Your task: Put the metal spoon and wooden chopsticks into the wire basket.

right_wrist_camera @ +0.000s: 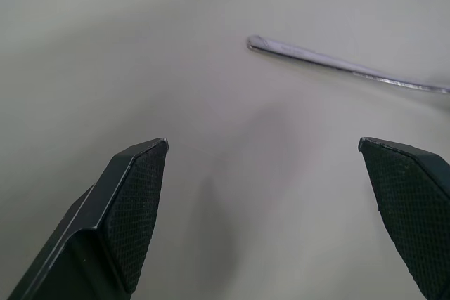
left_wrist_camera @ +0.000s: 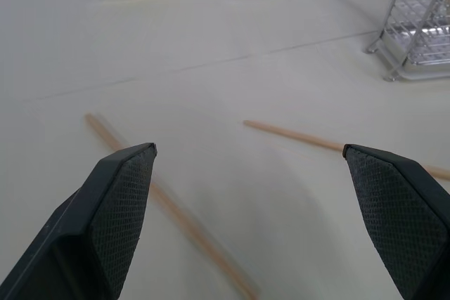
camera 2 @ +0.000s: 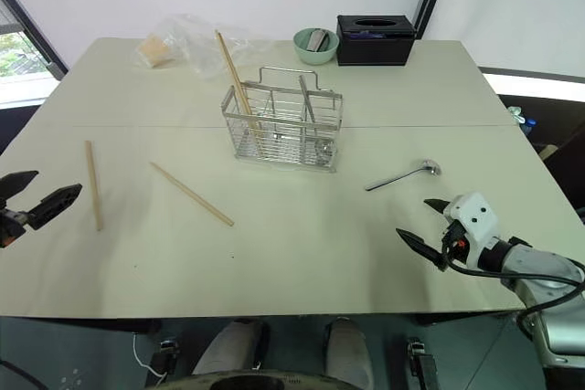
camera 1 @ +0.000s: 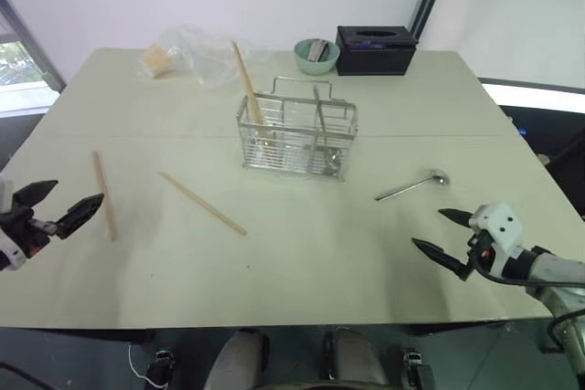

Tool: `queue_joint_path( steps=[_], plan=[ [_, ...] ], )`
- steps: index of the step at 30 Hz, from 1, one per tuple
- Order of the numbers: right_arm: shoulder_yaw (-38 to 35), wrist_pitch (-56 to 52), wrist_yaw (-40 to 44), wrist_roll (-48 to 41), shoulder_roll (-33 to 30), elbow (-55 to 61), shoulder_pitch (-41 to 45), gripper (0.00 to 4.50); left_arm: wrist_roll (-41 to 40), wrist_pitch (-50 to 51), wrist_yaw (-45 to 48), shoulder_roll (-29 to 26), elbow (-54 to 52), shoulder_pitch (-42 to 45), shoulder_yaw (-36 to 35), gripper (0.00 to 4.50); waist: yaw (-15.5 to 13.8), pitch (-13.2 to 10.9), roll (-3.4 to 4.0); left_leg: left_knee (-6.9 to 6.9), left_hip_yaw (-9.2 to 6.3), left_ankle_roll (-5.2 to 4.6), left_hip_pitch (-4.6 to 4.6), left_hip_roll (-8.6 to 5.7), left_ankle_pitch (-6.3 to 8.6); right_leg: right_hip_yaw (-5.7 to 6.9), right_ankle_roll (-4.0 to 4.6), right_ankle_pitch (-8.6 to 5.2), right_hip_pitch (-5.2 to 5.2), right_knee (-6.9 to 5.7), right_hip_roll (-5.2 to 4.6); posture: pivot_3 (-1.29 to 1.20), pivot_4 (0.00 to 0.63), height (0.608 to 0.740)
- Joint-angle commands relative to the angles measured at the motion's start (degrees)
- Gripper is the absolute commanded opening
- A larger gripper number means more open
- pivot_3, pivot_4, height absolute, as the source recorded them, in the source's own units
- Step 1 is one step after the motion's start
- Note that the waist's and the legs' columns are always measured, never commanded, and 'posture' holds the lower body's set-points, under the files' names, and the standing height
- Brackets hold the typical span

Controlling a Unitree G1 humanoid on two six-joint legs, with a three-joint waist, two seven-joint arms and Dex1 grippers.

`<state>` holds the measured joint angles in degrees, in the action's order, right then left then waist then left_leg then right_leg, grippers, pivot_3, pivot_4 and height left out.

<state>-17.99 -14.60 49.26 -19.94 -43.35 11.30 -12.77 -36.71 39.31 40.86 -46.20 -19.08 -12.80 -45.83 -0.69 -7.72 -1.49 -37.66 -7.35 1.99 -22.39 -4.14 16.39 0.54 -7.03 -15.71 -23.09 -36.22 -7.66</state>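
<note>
A: Status?

B: Both claws spread wide, nothing held. My left claw hovers at the left edge of the surface; my right claw hovers near the front right edge.

A: Where are the task items?

B: The wire basket stands mid-surface, toward the back. One chopstick is already in its left compartment, leaning back-left. Something shiny sits low in the right compartment; can't tell what. Two loose chopsticks lie flat: one just beside my left claw, the other between it and the basket. The metal spoon lies right of the basket, bowl to the right, handle tip pointing toward my right claw.

A: Step?

B: My read: partly done, now approaching for a pick. Next move calls for lowering a claw over a thin flat item and closing across it. Low profile, so fingertips have to reach the surface.

A: Clearance?

B: Open room around the spoon and both loose sticks. The near stick is close to the left edge; a nudge could roll it off. The bowl, tissue box and plastic bag sit at the back, well apart.
</note>
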Motion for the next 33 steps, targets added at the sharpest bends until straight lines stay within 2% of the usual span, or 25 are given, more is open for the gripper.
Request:
queue_joint_path(
  steps=[1,12,21,25,30,33],
  plan=[
    [-2.0,0.3,-0.57,-1.01,-0.1,2.45,0.68,4.48,0.14,-1.15,0.56,-1.37,-0.39,0.99,0.04,4.5,0.04,0.0,0.0,0.0,0.02,0.0,-0.01,0.0,0.0,0.0,0.0,0.0,0.04,0.0,0.0,0.0,0.15,0.649],
    [-1.86,0.79,-0.5,-0.68,-1.02,2.1,2.29,4.48,0.38,-1.11,-0.42,-1.05,-0.01,3.11,1.26,4.5,-0.09,0.0,0.0,-0.07,0.01,0.0,-0.01,0.0,0.0,0.0,0.01,0.01,0.02,-0.04,0.0,0.0,0.15,0.649],
    [0.2,4.61,2.19,2.52,-4.07,-2.85,8.06,4.48,-0.35,-0.66,-0.3,-1.86,-3.13,5.25,3.12,4.5,-0.07,-0.01,0.02,-0.13,0.02,0.0,0.0,0.0,0.0,0.0,0.01,0.02,0.01,-0.06,0.0,0.0,0.15,0.649],
    [1.66,7.02,5.24,3.52,-7.6,-8.73,15.97,4.48,-3.45,1.54,1.03,-2.88,-7.23,6.83,5.66,4.5,-0.02,-0.06,0.09,-0.28,0.05,0.0,0.01,-0.02,0.0,0.01,0.03,0.03,0.01,-0.06,-0.01,0.0,0.15,0.649],
    [8.96,15.59,15.94,6.79,-12.36,-21.1,31.16,4.48,-6.36,2.48,8.73,-7.56,-15.41,6.49,15.1,4.5,0.23,-0.1,0.15,-0.32,0.15,0.0,0.01,-0.01,0.0,0.03,0.05,0.05,0.18,-0.07,-0.01,0.0,0.15,0.649],
    [15.15,23.26,22.43,11.29,-12.9,-32.27,42.02,4.48,-7.21,2.63,10.38,-9.51,-15.68,11.4,21.01,4.5,0.39,-0.06,0.09,-0.25,0.16,-0.03,0.0,0.01,-0.02,0.05,0.04,0.06,0.14,-0.08,0.01,0.0,0.15,0.649]
  ],
)
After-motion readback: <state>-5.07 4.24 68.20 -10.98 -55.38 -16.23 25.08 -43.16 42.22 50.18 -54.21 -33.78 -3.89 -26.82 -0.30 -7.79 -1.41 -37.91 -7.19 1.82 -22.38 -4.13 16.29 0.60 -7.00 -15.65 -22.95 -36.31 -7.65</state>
